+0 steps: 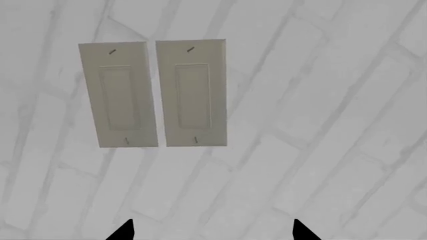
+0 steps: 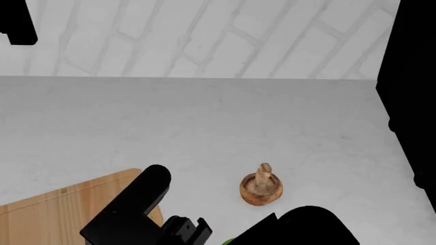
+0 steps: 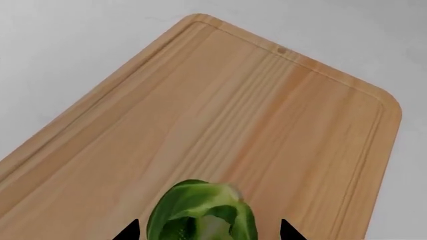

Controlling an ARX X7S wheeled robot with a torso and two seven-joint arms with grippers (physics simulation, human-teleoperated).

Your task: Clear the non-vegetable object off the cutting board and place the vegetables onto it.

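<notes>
pepper on the board, mortar and pestle off it

right wrist view: the cutting board [image 3: 220, 115] fills most of the pic, light wood w/ rim groove and rounded corners, lying on the pale grey counter [image 3: 80, 45]. the only thing seen on it is the green bell pepper [image 3: 202, 212], its stem showing, sitting between the two dark tips of the right gripper [image 3: 208, 231]. tips are spread wider than the pepper, one each side w/ a gap on both sides, so not clamped on it; pepper lies on the wood near the pic's lower edge, partly cut off.

head view: the small wooden mortar stands on the counter w/ its pestle pointing up, well right of the board corner [image 2: 48, 214], not touching it. black arm links cover the lower middle, and a sliver of green shows at the bottom edge betw them.

left wrist view: left gripper [image 1: 212, 231] faces the white brick wall [image 1: 320, 125] and two beige wall plates [image 1: 153, 94] side by side. its two tips are apart w/ nothing betw them, so it's released & empty.
</notes>
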